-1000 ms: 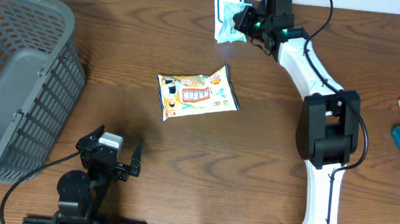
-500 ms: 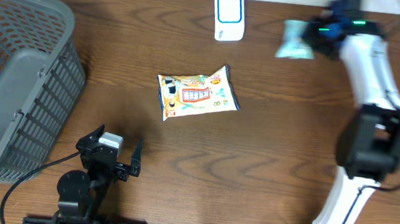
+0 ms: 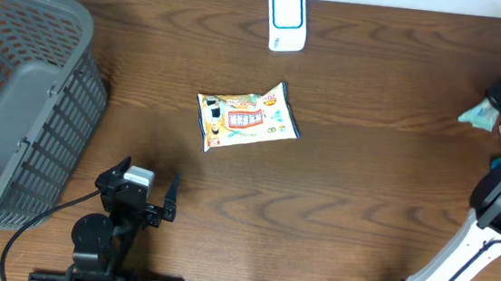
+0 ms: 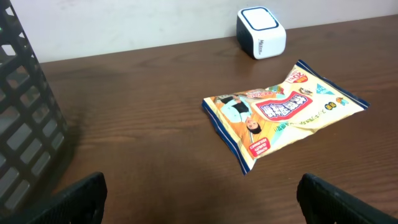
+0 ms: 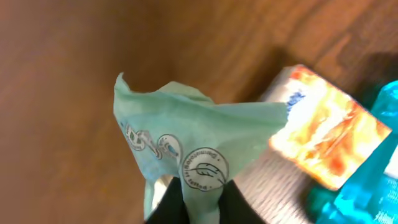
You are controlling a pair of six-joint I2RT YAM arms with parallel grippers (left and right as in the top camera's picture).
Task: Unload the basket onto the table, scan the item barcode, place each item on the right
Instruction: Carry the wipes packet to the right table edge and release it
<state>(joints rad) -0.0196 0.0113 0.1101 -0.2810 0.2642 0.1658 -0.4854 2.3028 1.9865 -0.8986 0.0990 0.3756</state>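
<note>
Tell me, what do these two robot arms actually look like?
The right arm is slim white tubing linked by chunky black joints, ending in the black right gripper. The left arm looks mostly black; the left gripper has two black fingers beside a small silver-white block. A black cable loops from its base.

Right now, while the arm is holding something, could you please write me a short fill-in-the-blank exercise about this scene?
1. The right hand holds a ___ packet.
2. The left hand is wide ___ and holds nothing.
3. The ___ snack bag lies on the table, between the left hand and the scanner.
4. The colour of the basket is ___.

Missing words: green; open; yellow; grey.
</note>
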